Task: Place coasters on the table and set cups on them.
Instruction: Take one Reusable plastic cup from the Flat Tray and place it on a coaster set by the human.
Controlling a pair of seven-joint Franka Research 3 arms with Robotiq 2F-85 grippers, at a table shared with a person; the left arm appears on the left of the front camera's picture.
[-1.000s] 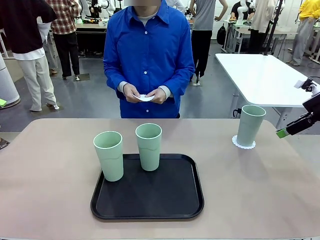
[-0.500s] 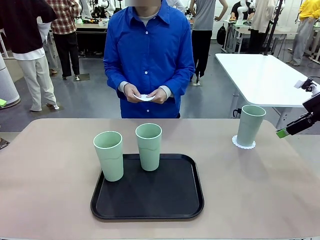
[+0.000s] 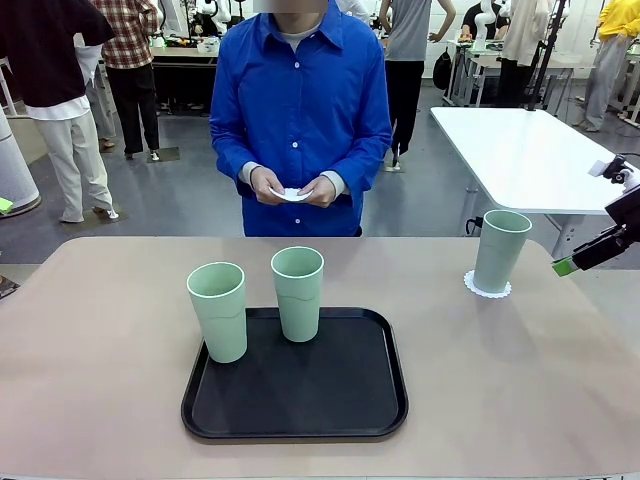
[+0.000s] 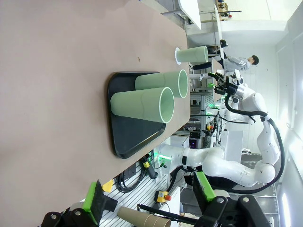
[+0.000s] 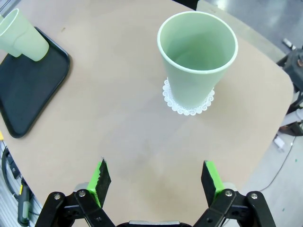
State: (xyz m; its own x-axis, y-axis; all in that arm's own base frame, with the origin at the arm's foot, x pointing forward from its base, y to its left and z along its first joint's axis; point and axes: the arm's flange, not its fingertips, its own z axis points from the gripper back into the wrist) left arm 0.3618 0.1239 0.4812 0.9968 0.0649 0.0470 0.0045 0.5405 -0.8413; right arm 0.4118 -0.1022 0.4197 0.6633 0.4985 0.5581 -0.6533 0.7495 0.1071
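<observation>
Two pale green cups (image 3: 217, 310) (image 3: 298, 293) stand on the black tray (image 3: 300, 395) in the middle of the table (image 3: 100, 330). The third cup (image 3: 500, 250) stands on a white lacy coaster (image 3: 487, 289) at the far right. At the table's right edge my right gripper (image 3: 585, 256) hovers open and empty, set back from that cup (image 5: 198, 56) and its coaster (image 5: 189, 107), which lie ahead of the spread fingers (image 5: 100, 178). My left gripper (image 4: 149, 198) is open, well off from the tray cups (image 4: 142, 104). The person's hands hold another coaster (image 3: 292, 194).
The person in a blue shirt (image 3: 300, 110) stands at the far side, hands held above the table edge. A white rectangular table (image 3: 520, 150) stands behind at the right. Bare tabletop lies left and right of the tray.
</observation>
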